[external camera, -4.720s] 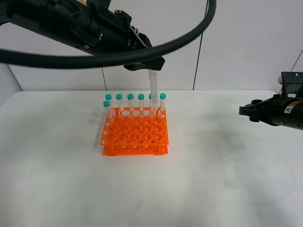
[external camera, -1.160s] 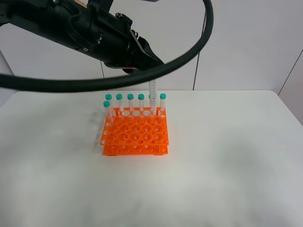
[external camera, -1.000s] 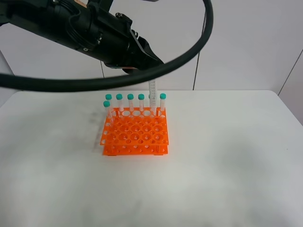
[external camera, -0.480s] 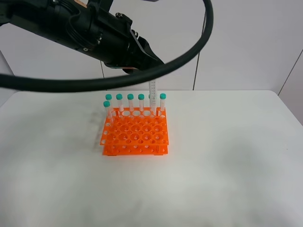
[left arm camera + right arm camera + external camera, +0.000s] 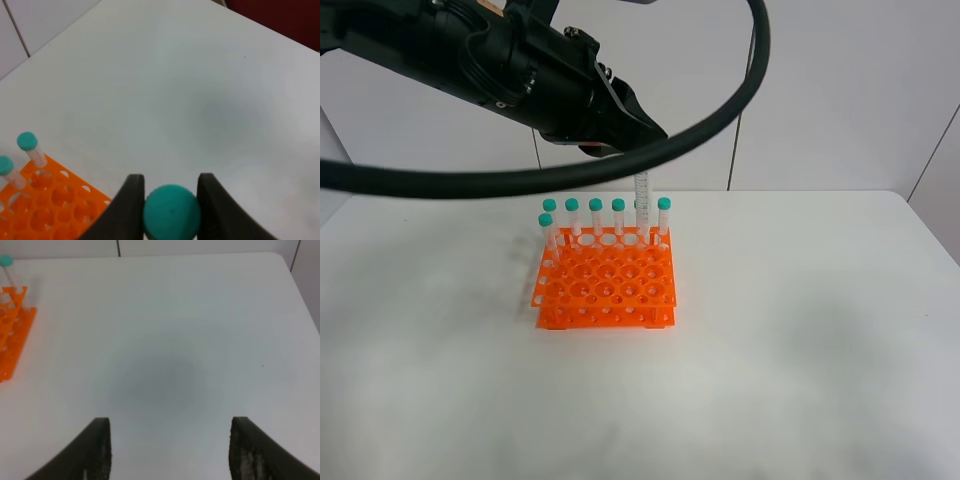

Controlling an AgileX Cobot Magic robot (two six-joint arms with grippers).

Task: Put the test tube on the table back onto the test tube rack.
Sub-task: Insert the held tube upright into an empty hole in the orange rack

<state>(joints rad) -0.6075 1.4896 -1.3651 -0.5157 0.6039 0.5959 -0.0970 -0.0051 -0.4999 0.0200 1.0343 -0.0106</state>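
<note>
From the high camera we see the white table [image 5: 800,330], the orange test tube rack [image 5: 605,285] on it, and the left pincer [image 5: 636,150] holding the test tube [image 5: 642,192] upright over the rack's back row, among the other capped tubes [image 5: 595,215]. Only the left wrist view shows the pincer pinching the teal cap [image 5: 171,212]. Only the right wrist view shows the right pincer [image 5: 170,450], spread wide above the table, apart from the rack.

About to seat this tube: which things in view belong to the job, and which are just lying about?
Job: test tube, clamped by its cap in the left gripper; orange test tube rack; table.
Bystanders: other teal-capped tubes standing in rack; black cable; right gripper, open.
</note>
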